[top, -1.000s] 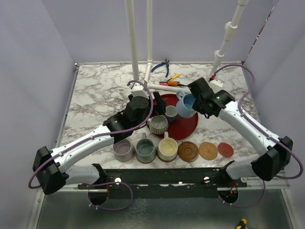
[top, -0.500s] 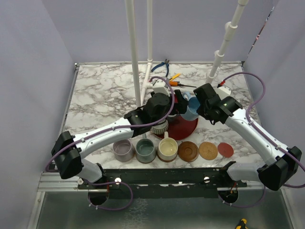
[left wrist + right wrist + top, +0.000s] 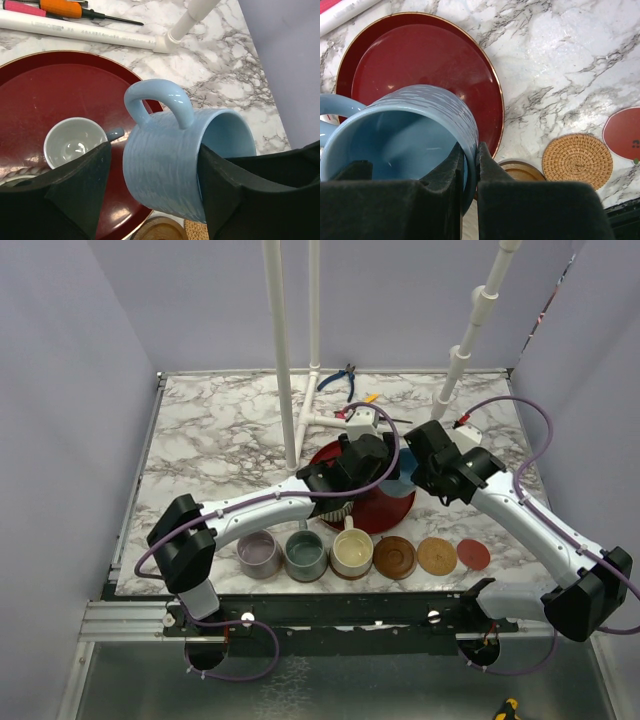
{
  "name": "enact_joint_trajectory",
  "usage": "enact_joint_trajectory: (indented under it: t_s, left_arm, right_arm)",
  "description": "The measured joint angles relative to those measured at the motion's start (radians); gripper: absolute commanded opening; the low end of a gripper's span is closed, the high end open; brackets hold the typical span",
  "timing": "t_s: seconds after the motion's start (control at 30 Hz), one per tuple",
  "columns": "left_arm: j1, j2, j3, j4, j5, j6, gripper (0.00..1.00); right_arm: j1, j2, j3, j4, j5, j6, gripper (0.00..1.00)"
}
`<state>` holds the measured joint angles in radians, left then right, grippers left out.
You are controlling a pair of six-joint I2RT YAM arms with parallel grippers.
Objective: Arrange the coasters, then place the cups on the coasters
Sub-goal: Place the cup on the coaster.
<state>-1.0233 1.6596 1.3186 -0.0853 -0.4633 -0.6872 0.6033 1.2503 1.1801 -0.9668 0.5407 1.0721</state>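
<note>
Your right gripper [image 3: 470,165] pinches the light blue cup's [image 3: 420,115] wall, holding it tilted over the red tray's [image 3: 420,55] 3 o'clock rim. Your left gripper [image 3: 152,170] brackets its body; whether it presses, you cannot tell. A pale grey cup [image 3: 72,142] sits on the tray. Three bare coasters [image 3: 437,556] lie at the tray's 5 o'clock.

A lab test cell — plain lavender walls [image 3: 70,390], PVC pipe frame [image 3: 281,360], pliers [image 3: 343,380], marble-print tabletop [image 3: 215,435].
</note>
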Motion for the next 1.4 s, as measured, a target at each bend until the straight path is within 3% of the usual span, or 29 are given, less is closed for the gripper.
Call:
enact_joint_trajectory:
  t_s: [0.13,0.37,0.47,0.67,0.97,1.1,1.4]
  left_arm:
    - [-0.003,0.022,0.029,-0.017,-0.023,0.01,0.53]
    - [-0.013,0.055,0.068,-0.026,-0.042,0.045,0.13]
    - [-0.02,0.067,0.071,-0.053,-0.053,0.073,0.0]
    - [-0.026,0.089,0.077,-0.113,-0.071,0.108,0.0]
    - [-0.019,0.1,0.082,-0.153,-0.076,0.113,0.0]
    - [-0.019,0.102,0.082,-0.168,-0.076,0.123,0.0]
    - [-0.018,0.102,0.082,-0.167,-0.062,0.179,0.0]
  right_arm:
    - [0.009,0.0,-0.009,0.018,0.0,-0.003,0.0]
    - [0.024,0.0,-0.016,0.052,0.0,-0.039,0.0]
    - [0.025,-0.002,-0.034,0.082,-0.005,-0.082,0.06]
    - [0.027,-0.028,-0.097,0.153,-0.043,-0.151,0.23]
    - [0.026,-0.104,-0.105,0.245,-0.098,-0.187,0.56]
    - [0.023,-0.114,-0.104,0.256,-0.119,-0.217,0.62]
    - [-0.074,-0.119,-0.075,0.269,-0.243,-0.398,0.65]
